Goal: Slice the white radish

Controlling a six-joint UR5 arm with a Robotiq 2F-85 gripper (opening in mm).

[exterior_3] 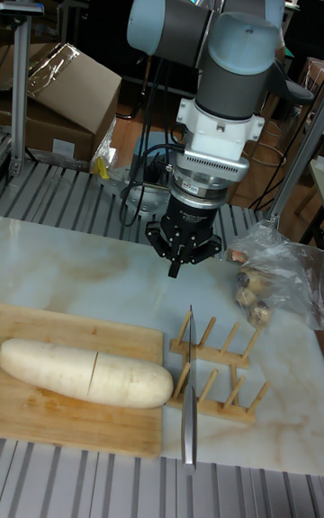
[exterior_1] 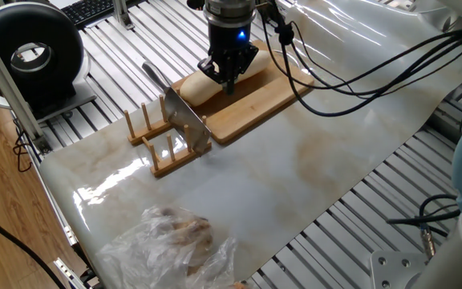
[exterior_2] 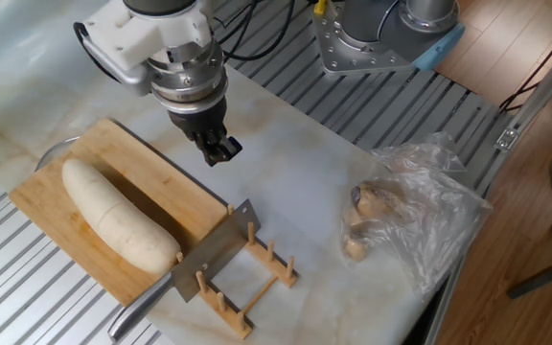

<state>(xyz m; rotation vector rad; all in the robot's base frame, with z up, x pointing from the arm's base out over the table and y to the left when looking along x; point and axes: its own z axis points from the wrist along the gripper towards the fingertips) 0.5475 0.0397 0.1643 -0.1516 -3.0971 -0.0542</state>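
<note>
The white radish (exterior_2: 118, 213) lies lengthwise on the wooden board (exterior_2: 147, 171), whole-looking in this view. In the tall fixed view the radish (exterior_3: 54, 363) shows a thin cross line near its middle. My gripper (exterior_2: 219, 151) hangs over the table just beyond the board's edge, apart from the radish, its fingers shut with nothing between them. It also shows as gripper (exterior_3: 177, 269) and gripper (exterior_1: 229, 82). A cleaver (exterior_2: 217, 247) stands blade-up in a wooden rack (exterior_2: 262, 273), handle (exterior_2: 137, 314) pointing out past the board.
A clear plastic bag (exterior_2: 405, 216) with brownish contents lies on the marble sheet right of the rack. Cables (exterior_1: 351, 76) trail from the arm across the table. A black round device (exterior_1: 30, 52) stands on the slatted table (exterior_1: 359, 201) beyond the board.
</note>
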